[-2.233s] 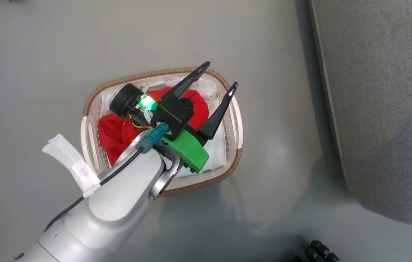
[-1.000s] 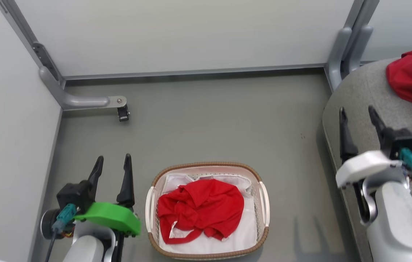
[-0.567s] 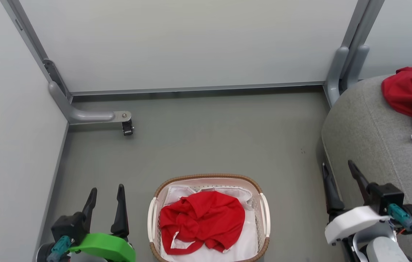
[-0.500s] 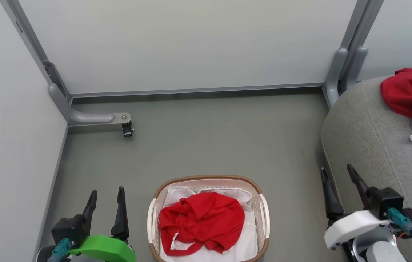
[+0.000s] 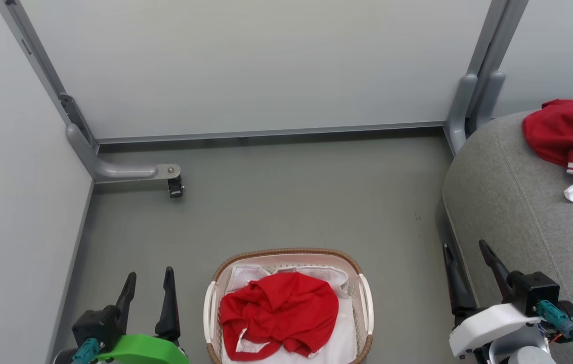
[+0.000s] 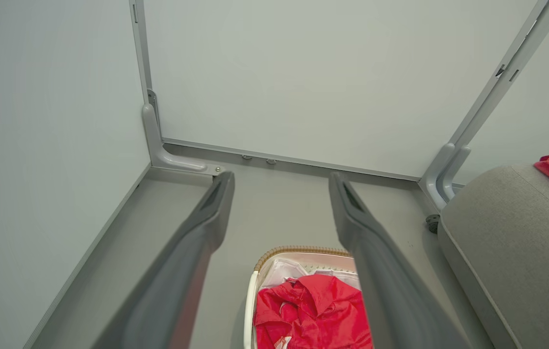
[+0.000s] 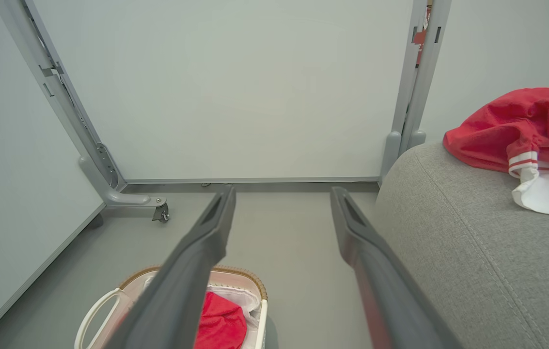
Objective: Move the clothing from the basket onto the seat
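A crumpled red shirt [image 5: 278,312] lies in the white basket [image 5: 362,298] with the brown rim, on the floor at the bottom centre; it also shows as the red shirt [image 6: 310,315] in the left wrist view and the red shirt [image 7: 221,325] in the right wrist view. Another red shirt [image 5: 567,130] with striped trim and a white panel rests on the grey seat [image 5: 514,202] at the right, seen too as the shirt [image 7: 511,128] on the seat [image 7: 458,252]. My left gripper [image 5: 148,280] stands open left of the basket. My right gripper [image 5: 466,250] is open beside the seat's edge, empty.
Pale partition walls close off the back and left. A grey support foot with a small black caster [image 5: 175,188] lies on the floor at the back left. A grey post [image 5: 468,101] stands behind the seat. Smooth grey floor [image 5: 291,202] stretches between basket and wall.
Both grippers have risen and stay open. The picture has shifted slightly, so the camera moved. The shirts and basket lie as before.
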Available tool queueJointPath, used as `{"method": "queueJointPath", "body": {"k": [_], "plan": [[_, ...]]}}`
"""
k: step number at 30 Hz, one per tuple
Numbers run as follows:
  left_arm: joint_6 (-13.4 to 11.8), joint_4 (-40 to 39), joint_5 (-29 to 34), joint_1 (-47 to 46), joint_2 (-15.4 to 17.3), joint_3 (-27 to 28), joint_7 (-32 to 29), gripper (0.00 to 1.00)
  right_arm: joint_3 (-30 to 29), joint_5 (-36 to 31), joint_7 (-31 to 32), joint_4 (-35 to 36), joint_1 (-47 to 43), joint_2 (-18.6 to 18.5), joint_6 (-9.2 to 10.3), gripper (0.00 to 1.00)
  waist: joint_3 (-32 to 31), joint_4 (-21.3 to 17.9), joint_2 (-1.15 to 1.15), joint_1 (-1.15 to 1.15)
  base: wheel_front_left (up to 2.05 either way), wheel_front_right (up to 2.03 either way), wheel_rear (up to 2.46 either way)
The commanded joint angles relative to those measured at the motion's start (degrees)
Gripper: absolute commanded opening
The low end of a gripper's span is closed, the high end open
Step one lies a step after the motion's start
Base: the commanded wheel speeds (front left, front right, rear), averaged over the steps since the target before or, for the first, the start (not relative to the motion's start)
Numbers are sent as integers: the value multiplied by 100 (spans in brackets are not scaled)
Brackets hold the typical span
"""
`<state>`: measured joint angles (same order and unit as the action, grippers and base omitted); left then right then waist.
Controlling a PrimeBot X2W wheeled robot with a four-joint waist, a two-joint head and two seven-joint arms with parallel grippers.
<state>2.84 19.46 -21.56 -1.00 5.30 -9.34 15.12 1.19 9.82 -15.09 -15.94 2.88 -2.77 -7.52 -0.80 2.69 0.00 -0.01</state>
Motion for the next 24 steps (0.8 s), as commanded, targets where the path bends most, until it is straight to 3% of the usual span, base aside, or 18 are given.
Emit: {"method": "queueJointPath", "body": {"k": [1,24], "plan": [[30,30,29,41,-8,10,5,100,6,29,-11,18,-15,-23,6,100,-2,7,0,1,0,0,0],[128,42,234,-361,12,-36,2,100,-70,-3,-11,39,189,-22,6,100,256,-23,0,1,0,0,0]]}}
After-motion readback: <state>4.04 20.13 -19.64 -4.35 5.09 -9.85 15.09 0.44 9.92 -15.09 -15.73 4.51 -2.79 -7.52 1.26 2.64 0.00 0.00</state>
